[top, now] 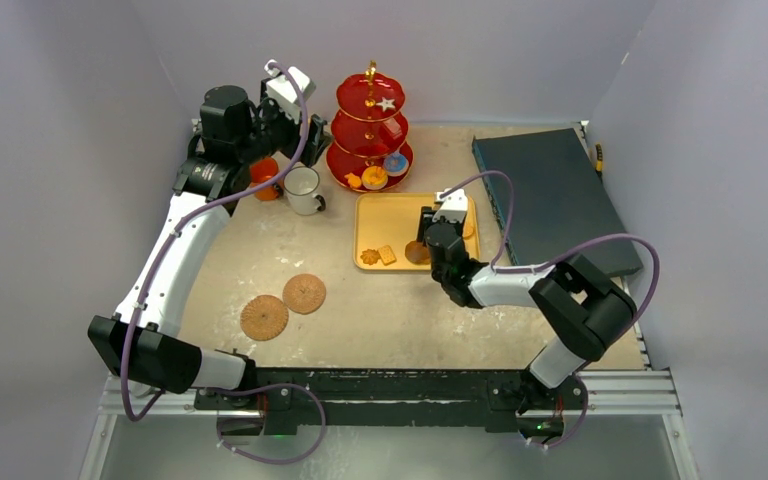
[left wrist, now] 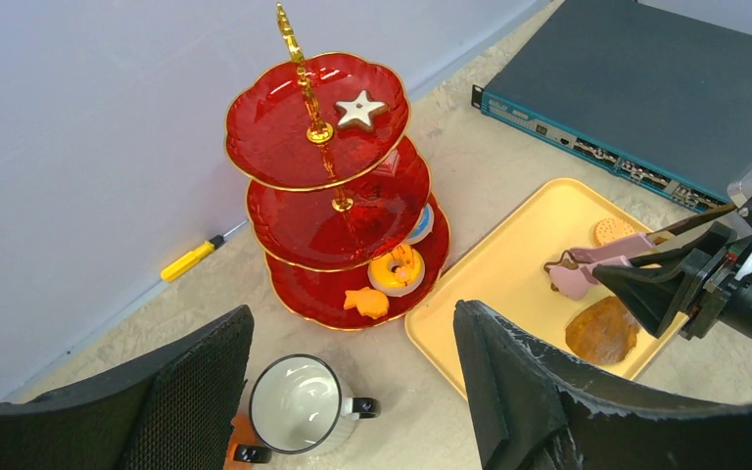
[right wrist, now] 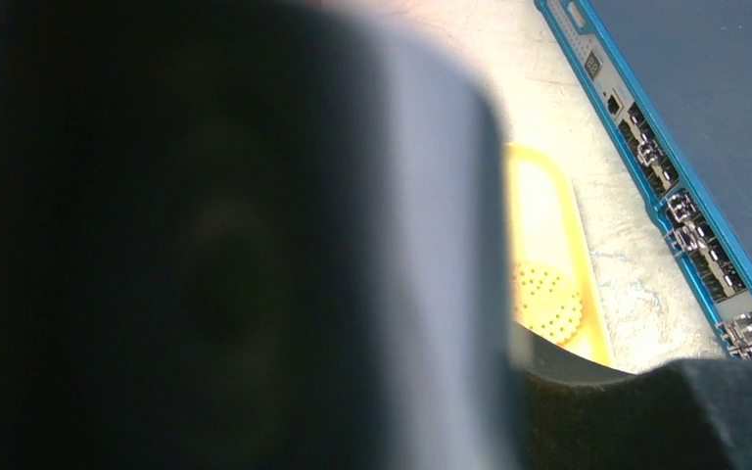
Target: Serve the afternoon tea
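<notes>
The red three-tier stand (top: 370, 130) carries a star biscuit (left wrist: 360, 108), a donut (left wrist: 397, 266) and an orange fish biscuit (left wrist: 367, 302). The white mug (left wrist: 299, 401) stands in front of it. The orange mug (top: 263, 178) is beside it, mostly hidden. My left gripper (left wrist: 352, 323) hovers open above the white mug, holding nothing. My right gripper (left wrist: 661, 279) is over the yellow tray (left wrist: 509, 245), shut on tongs. Their pink tips (left wrist: 602, 258) are above the tray. A brown pastry (left wrist: 602, 331) and a round cracker (right wrist: 546, 302) lie nearby.
A dark blue-grey equipment box (top: 555, 195) lies right of the tray. Two round woven coasters (top: 264, 317) (top: 304, 293) sit on the near left of the table. A yellow screwdriver (left wrist: 191, 259) lies by the back wall. Two small biscuits (top: 378, 256) rest at the tray's front.
</notes>
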### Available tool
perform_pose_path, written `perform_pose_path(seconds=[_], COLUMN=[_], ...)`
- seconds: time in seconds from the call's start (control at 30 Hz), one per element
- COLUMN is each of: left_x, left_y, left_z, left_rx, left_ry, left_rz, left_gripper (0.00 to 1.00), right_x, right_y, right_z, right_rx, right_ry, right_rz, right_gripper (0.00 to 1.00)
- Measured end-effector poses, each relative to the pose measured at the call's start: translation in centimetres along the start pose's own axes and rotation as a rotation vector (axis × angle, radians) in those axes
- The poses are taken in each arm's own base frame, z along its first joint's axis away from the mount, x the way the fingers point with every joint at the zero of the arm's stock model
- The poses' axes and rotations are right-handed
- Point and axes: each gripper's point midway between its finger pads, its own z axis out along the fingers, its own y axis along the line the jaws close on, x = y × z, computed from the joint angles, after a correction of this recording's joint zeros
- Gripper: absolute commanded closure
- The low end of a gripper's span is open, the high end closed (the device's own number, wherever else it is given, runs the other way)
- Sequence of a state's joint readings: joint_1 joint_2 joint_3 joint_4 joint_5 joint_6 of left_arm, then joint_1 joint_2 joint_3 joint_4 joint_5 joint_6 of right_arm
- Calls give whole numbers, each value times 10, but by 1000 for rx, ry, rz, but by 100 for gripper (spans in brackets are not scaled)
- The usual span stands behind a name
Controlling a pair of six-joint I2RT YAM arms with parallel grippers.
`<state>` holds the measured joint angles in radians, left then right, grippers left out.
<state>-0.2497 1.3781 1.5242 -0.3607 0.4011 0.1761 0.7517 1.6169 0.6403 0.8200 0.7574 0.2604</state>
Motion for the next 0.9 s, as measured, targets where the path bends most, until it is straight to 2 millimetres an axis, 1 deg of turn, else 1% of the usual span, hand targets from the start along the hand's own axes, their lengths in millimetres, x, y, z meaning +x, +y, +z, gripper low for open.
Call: perform_pose_path(seconds=[0.17, 0.23, 0.3, 0.33, 0.37, 0.4, 0.5, 0.53, 0.63, 0.7, 0.77, 0.8, 0.9], left_x=[0, 0, 0, 0, 0, 0, 0, 0, 0, 0, 0, 0, 0], left_y=[0, 0, 0, 0, 0, 0, 0, 0, 0, 0, 0, 0, 0], left_z=[0, 0, 0, 0, 0, 0, 0, 0, 0, 0, 0, 0, 0], left_rx=[0, 0, 0, 0, 0, 0, 0, 0, 0, 0, -1, -1, -1], left_ry=[0, 0, 0, 0, 0, 0, 0, 0, 0, 0, 0, 0, 1], left_rz=[0, 0, 0, 0, 0, 0, 0, 0, 0, 0, 0, 0, 0], left_gripper=[26, 26, 26, 26, 26, 26, 26, 26, 26, 26, 26, 26, 27], right_x=[-6, -13, -26, -42, -50, -64, -114, -128, -178, -198, -211, -213, -207], right_y=[3, 4, 7, 12, 14, 17, 27, 29, 34, 41, 50, 55, 73], right_z=[0, -2, -2, -2, -1, 1, 12, 15, 31, 43, 55, 62, 77], right_rx=[-20, -27, -38, -56, -59, -65, -97, -105, -133, -155, -179, -192, -230], right_ry=[-12, -24, -47, -73, -88, -112, -197, -220, -306, -342, -364, -366, -351], right_rz=[-13, -20, -21, -13, -5, 9, 73, 90, 147, 164, 170, 169, 154], right_gripper=[54, 54, 54, 54, 54, 55, 55, 55, 55, 55, 55, 55, 55])
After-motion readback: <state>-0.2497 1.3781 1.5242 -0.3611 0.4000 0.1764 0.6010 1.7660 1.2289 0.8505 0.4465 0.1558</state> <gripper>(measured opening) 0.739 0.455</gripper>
